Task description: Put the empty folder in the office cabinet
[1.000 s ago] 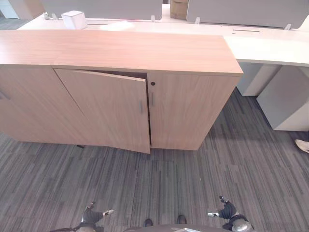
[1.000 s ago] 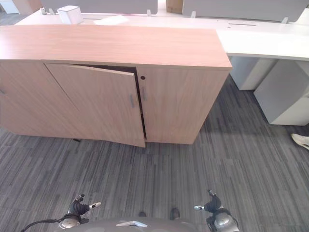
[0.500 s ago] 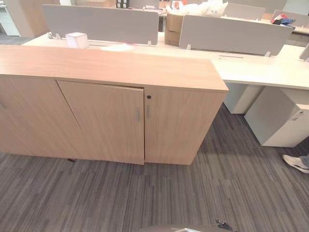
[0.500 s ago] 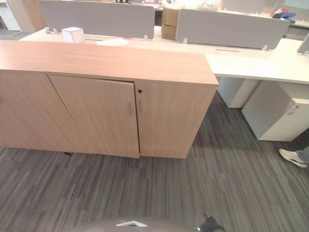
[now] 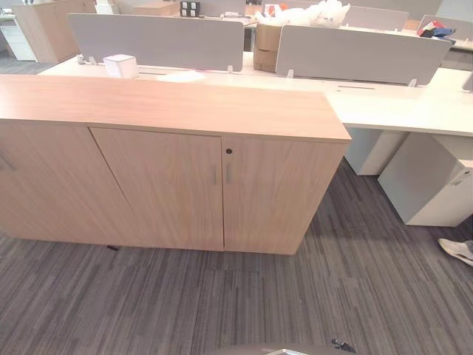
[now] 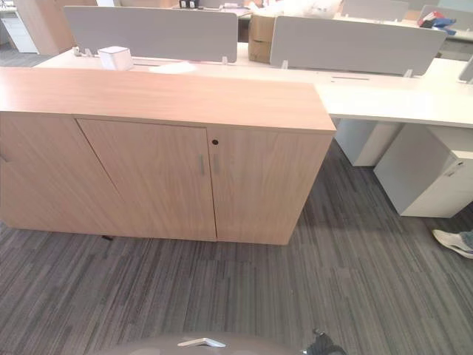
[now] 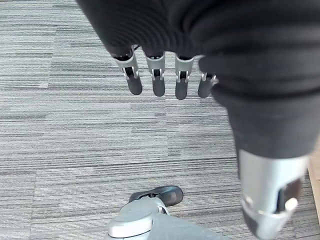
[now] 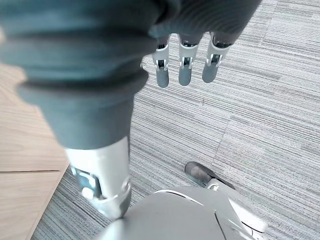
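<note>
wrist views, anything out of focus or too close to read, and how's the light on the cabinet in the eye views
Left wrist view: the left hand is close and soft, the carpet crisp. Right wrist view: same for the right hand. Left eye view: the cabinet is evenly lit, with a shadow to its right.

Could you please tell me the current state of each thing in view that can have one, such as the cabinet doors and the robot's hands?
Left cabinet door: shut, flush with the front.
Right cabinet door: shut.
Cabinet top: bare, nothing lying on it.
Left hand: open, fingers straight, holding nothing, hanging over the carpet.
Right hand: open, fingers straight, holding nothing, over the carpet.
White box: upright on the desk behind the cabinet.
</note>
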